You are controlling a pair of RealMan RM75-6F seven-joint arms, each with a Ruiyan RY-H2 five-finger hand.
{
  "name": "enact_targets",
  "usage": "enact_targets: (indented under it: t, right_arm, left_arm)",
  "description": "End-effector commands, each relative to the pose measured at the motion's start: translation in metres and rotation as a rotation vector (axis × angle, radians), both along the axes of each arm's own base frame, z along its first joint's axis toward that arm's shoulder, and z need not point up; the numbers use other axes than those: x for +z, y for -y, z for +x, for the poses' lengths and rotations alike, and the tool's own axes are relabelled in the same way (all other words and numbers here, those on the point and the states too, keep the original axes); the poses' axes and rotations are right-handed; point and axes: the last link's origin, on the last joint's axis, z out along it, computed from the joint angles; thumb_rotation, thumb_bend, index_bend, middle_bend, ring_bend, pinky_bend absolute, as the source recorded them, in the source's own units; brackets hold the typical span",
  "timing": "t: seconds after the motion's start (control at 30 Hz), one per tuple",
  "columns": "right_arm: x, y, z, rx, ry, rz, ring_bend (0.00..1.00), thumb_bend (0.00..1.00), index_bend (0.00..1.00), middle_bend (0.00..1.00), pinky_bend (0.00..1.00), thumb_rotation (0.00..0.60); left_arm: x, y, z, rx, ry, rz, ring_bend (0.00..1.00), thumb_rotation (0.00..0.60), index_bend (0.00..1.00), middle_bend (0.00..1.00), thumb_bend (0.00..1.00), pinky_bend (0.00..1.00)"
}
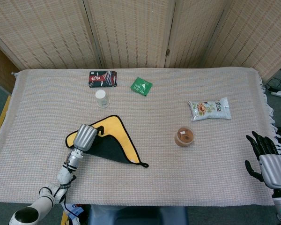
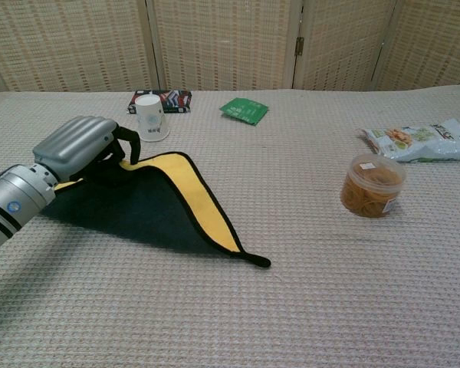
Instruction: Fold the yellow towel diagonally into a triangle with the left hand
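Note:
The yellow towel (image 1: 121, 136) (image 2: 185, 182) with black edging lies left of the table's middle, partly folded over so its dark underside (image 2: 130, 207) faces up. My left hand (image 1: 86, 136) (image 2: 78, 146) grips the lifted near-left corner and holds it above the towel, close to its far edge. A yellow strip remains showing along the right side, ending at the black loop (image 2: 258, 261). My right hand (image 1: 270, 164) hangs at the table's right edge with fingers spread, holding nothing; it does not show in the chest view.
A white cup (image 1: 102, 98) (image 2: 150, 116) stands just beyond the towel. Behind it lie a dark packet (image 1: 102, 78) and a green sachet (image 1: 141, 86). A round tub (image 1: 184, 137) (image 2: 372, 185) and a snack bag (image 1: 209, 109) sit to the right.

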Motion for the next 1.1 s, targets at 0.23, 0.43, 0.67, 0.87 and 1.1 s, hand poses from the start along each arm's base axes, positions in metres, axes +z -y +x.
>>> enact_targets:
  t: [0.23, 0.43, 0.67, 0.87, 1.1]
  right_arm:
    - [0.001, 0.005, -0.004, -0.019, 0.005, 0.004, 0.00, 0.51, 0.00, 0.00, 0.00, 0.600]
    - [0.002, 0.007, -0.006, -0.033, 0.009, 0.000, 0.00, 0.51, 0.00, 0.00, 0.00, 0.600]
    - [0.004, 0.010, -0.010, -0.052, 0.016, 0.002, 0.00, 0.51, 0.00, 0.00, 0.00, 0.600]
    - [0.006, 0.013, -0.013, -0.065, 0.020, -0.005, 0.00, 0.51, 0.00, 0.00, 0.00, 0.600]
    - [0.009, 0.012, -0.015, -0.074, 0.024, -0.020, 0.00, 0.51, 0.00, 0.00, 0.00, 0.600]
  left_arm:
    - [-0.006, -0.028, 0.022, 0.021, -0.006, -0.005, 1.00, 0.600, 0.62, 1.00, 0.48, 1.00]
    - [-0.013, -0.038, 0.025, 0.062, -0.022, -0.038, 1.00, 0.600, 0.61, 1.00, 0.48, 1.00]
    - [-0.012, -0.053, 0.030, 0.120, -0.008, -0.041, 1.00, 0.600, 0.59, 1.00, 0.48, 1.00]
    - [-0.019, -0.057, 0.033, 0.146, -0.017, -0.073, 1.00, 0.600, 0.59, 1.00, 0.48, 1.00]
    - [-0.029, -0.062, 0.042, 0.170, -0.028, -0.107, 1.00, 0.600, 0.59, 1.00, 0.48, 1.00]
